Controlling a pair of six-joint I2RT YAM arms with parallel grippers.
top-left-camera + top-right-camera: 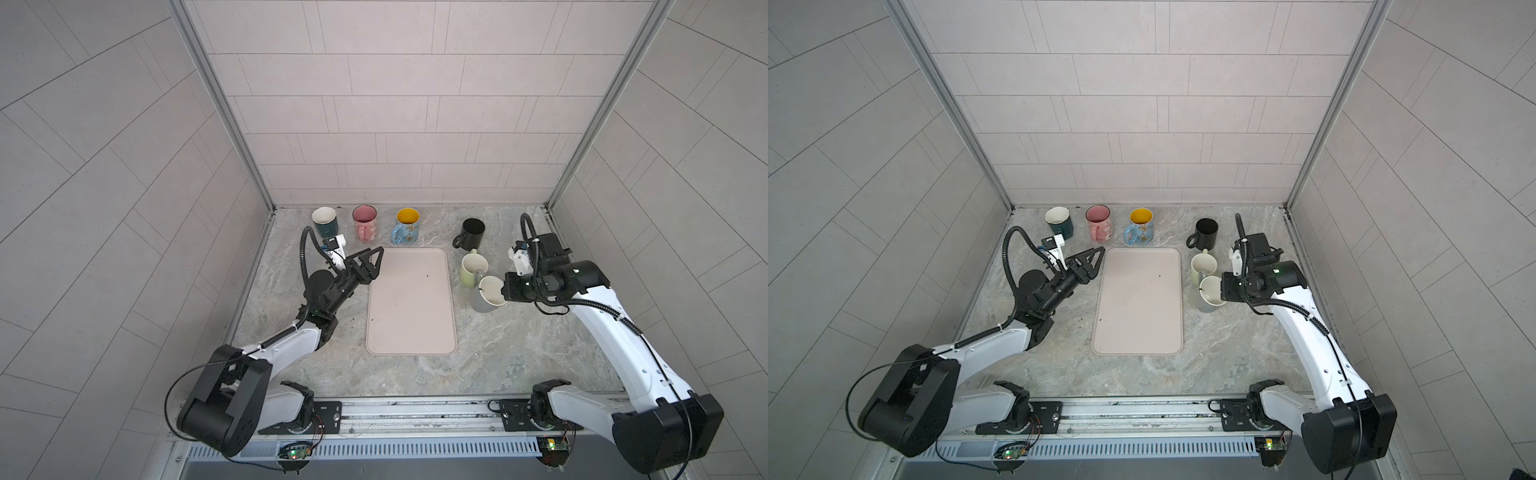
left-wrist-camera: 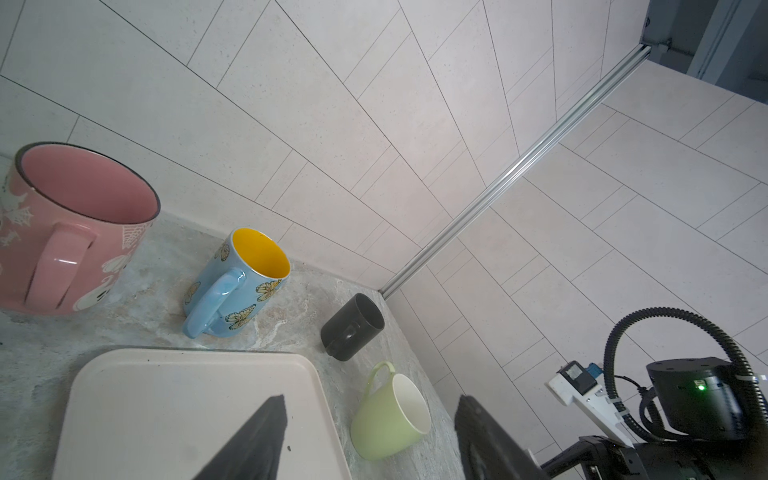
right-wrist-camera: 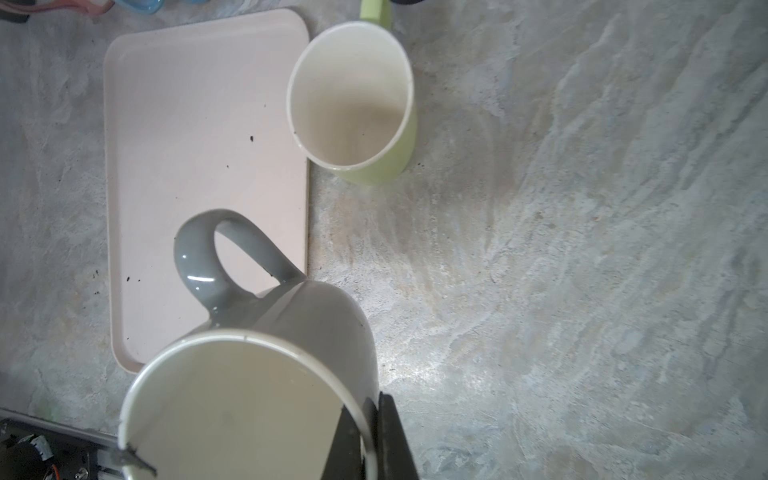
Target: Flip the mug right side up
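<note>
Closest to the right wrist lens, the grey mug (image 3: 270, 374) is sitting mouth-up with its pale inside showing. The right pincer (image 3: 372, 440) is pinching its rim wall, one finger inside the mug and one outside. The mug is lying directly at the pincer's tips, and its handle is pointing away from them, toward the tray (image 3: 199, 124). In both top views the mug (image 1: 488, 297) is leaning slightly rather than standing quite straight. Whether its base is resting flat on the countertop (image 1: 519, 345) cannot be told.

As a judgement, the turning itself is looking all but finished, since the opening is already facing upward. What is remaining is settling the base flat, letting go of the rim and drawing the arm clear without dragging the mug over.

Just past the mug from the right pincer (image 1: 505, 291), the green mug (image 1: 473, 270) is standing upright. It is near enough that a sideways nudge on release could knock it. Farther along the same side the black mug (image 1: 473, 232) is also standing upright.

Across the tray, the left pincer (image 1: 376, 262) is hovering with its fingers spread and nothing between them. Beyond its tips the teal mug (image 1: 325, 222), the pink mug (image 1: 365, 224) and the blue butterfly mug (image 1: 405, 226) are standing mouth-up along the back wall.
</note>
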